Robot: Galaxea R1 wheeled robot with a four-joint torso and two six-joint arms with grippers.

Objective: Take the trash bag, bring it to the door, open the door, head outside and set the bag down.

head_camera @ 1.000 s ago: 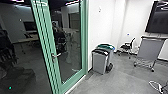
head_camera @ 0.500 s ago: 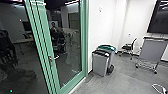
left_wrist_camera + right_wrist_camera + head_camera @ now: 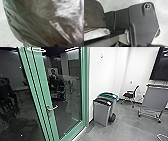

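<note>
Over the last second the view has closed in on a green-framed glass door (image 3: 72,132), its metal handle (image 3: 52,107) nearer, so the robot seems to be driving up to it. The door looks shut; opening it is probably still to be done. The dark, shiny trash bag (image 3: 37,25) bulges near the left wrist and beside the robot's base (image 3: 142,22); its contents are hidden. Whether the jaws are spread or pinching the bag, I cannot tell. Right of the door stand 2 bins (image 3: 101,113), insides unseen. Behind the glass, a person (image 3: 53,77).
</note>
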